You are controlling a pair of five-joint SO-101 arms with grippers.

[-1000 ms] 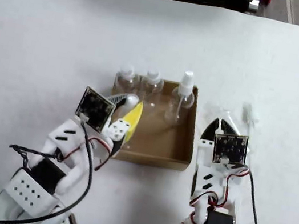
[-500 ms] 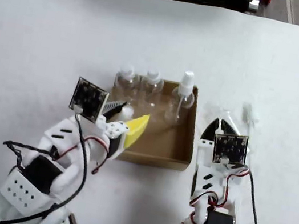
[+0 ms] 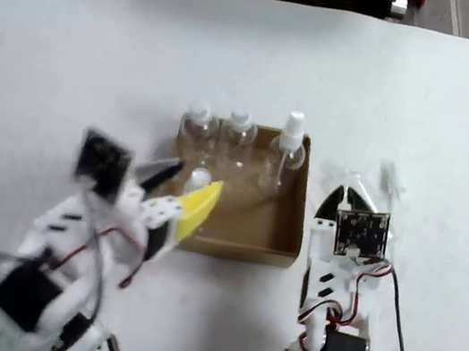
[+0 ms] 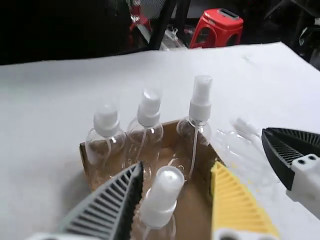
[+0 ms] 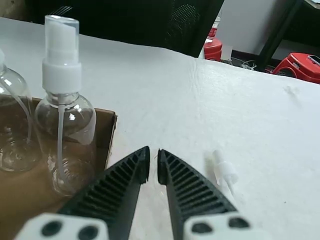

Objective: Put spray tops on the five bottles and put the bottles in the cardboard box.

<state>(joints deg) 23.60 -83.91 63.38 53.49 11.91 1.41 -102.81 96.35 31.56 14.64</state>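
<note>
Your left hand [image 4: 176, 170] is spread around the fourth bottle [image 4: 161, 200], upright in the cardboard box's [image 3: 282, 239] near-left corner. The fifth bottle [image 4: 234, 144] lies on the counter [image 3: 412, 98] just beyond your right hand [image 5: 151, 162], which is nearer and pressed together.

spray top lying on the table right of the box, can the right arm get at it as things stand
Probably yes. The spray top lies on bare table just ahead of the right pincer, with nothing visible between them. The pincer is shut, so it would have to open first.
</note>
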